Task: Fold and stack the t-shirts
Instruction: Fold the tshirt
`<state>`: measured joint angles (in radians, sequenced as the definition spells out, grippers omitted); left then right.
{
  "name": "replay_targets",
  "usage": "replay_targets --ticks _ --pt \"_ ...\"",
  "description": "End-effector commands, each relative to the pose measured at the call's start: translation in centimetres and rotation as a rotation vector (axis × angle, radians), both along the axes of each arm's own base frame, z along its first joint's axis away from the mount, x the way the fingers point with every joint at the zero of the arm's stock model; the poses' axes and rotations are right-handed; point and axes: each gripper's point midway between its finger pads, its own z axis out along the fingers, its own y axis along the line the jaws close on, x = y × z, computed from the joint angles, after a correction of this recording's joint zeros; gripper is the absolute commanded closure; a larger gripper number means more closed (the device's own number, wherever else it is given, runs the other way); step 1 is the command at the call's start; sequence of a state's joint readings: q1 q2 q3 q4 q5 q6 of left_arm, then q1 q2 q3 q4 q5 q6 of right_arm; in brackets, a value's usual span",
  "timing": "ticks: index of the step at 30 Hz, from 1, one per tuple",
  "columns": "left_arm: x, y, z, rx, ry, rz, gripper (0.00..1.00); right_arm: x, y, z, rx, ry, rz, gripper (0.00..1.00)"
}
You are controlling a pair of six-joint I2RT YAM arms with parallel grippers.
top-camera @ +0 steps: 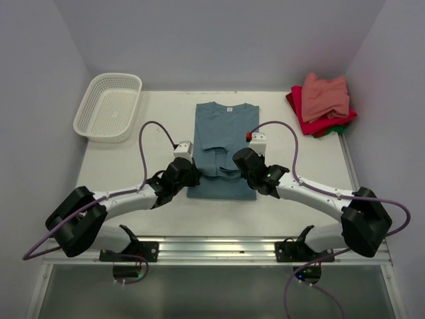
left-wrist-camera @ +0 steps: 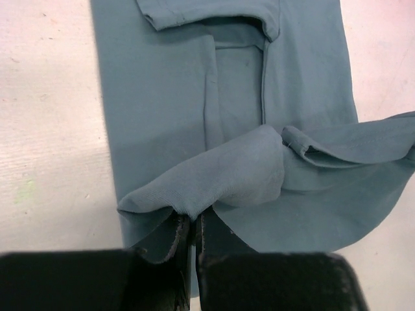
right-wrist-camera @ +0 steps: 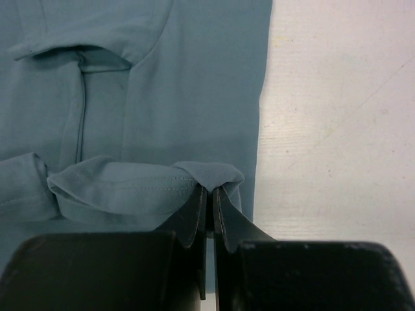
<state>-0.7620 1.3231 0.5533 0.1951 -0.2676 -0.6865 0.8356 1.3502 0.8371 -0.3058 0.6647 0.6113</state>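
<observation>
The left hand (left-wrist-camera: 192,223) and right hand (right-wrist-camera: 209,197) each pinch the hem of the teal t-shirt (top-camera: 224,123), spread on the desk (top-camera: 305,159) ahead of them; best carry both corners forward level and together, landing square.

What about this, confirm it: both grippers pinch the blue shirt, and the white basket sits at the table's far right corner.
Wrong on the basket: the top view shows it at the far left corner. Both the left gripper and right gripper do pinch the blue shirt.
</observation>
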Motion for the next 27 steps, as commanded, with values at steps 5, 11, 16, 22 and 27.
replay_targets --ticks 5,11,16,22,27 --pt "2.5 -1.9 1.4 -0.059 -0.076 -0.017 1.00 2.8 -0.9 1.7 0.027 -0.080 -0.061 1.00" --pt "5.5 -1.9 2.3 -0.058 -0.092 -0.009 1.00 5.7 -2.3 1.9 0.046 -0.082 -0.115 1.00" --pt "13.3 -2.3 4.4 -0.077 -0.118 0.004 0.90 13.8 -5.2 1.6 0.066 -0.070 -0.228 0.64" --pt "21.5 1.1 10.6 -0.130 -0.192 0.112 0.00 22.1 -3.3 7.1 0.067 -0.140 -0.164 0.01" --pt "18.3 2.6 11.3 -0.162 -0.237 0.099 0.00 19.1 -4.3 7.7 0.068 -0.154 -0.127 0.01"
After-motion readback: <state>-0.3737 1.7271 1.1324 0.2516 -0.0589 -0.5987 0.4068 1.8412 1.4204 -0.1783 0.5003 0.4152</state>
